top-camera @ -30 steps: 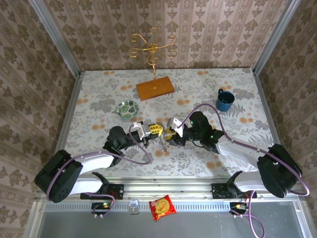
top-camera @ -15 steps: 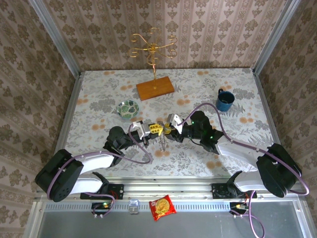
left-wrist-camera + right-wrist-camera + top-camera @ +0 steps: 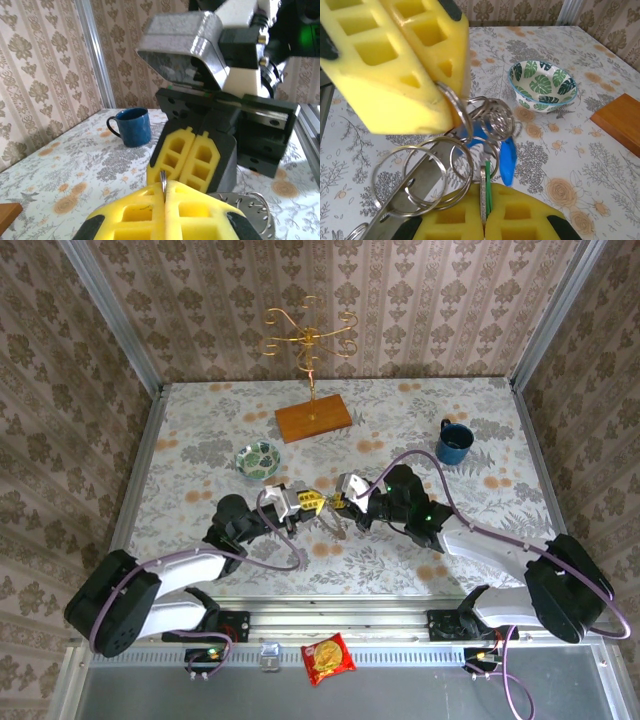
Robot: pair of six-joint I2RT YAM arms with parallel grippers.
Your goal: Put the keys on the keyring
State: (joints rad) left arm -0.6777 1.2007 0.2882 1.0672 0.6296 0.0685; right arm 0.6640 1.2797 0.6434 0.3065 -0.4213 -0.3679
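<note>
The keyring (image 3: 497, 121) is a flat silver metal band with holes along it, carrying thin wire loops, held up above the table between the two pincers. In the right wrist view one loop runs up into the yellow foam pads of the left pincer (image 3: 445, 95), which are pressed shut on its edge; the left wrist view shows the same thin metal edge standing in the seam of those pads. The blue key (image 3: 507, 155), with its bright blue plastic head, hangs among the loops just right of the band. The green key (image 3: 488, 186) shows as a narrow green edge beside a silver metal edge. Both are pinched in the closed yellow pads of the right pincer (image 3: 485, 194), directly below the loops.

From above, the two pincers meet tip to tip over the middle of the near half of the floral-patterned table (image 3: 400, 410), the left arm reaching in from the left and the right arm from the right.

Behind them, to the left, sits a small white bowl with a green leaf pattern (image 3: 258, 457). Farther back stands an orange-brown wooden block (image 3: 313, 418) carrying a curly gold wire stand (image 3: 308, 340). A dark blue mug (image 3: 453, 443) stands well apart to the right. A red and yellow snack packet (image 3: 328, 657) lies on the grey ledge in front of the arm bases.
</note>
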